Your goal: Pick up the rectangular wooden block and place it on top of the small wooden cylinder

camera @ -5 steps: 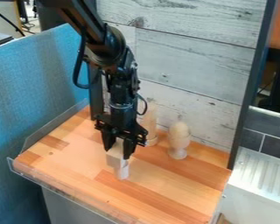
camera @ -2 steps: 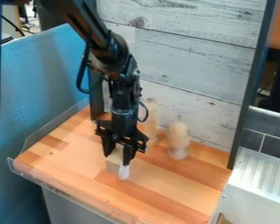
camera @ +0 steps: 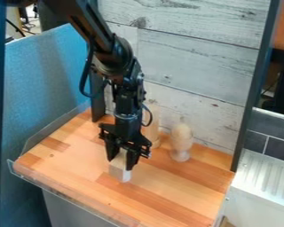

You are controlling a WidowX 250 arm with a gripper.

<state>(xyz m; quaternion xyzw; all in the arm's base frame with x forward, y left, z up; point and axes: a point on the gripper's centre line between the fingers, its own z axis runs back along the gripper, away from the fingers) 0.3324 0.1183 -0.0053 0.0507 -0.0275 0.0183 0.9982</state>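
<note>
Fingers (camera: 121, 163) pinch pale block (camera: 117, 168), white at its near end, low over or on the counter (camera: 61, 162); contact unclear. Egg-topped wooden cup (camera: 181, 144) stands near the back wall (camera: 191, 66).

Matt, grainy wood — the block (camera: 118, 168) between the gripper's (camera: 122, 163) fingers; smooth wood — the countertop (camera: 168, 190) below.

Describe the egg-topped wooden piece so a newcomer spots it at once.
Start at the whitewashed plank wall and drop to the wooden counter at its foot. Near the wall, right of the black gripper in the picture, stands the egg-topped wooden piece. Its rounded top and narrowed stem distinguish it from the straighter wooden piece and the squared block.
</note>
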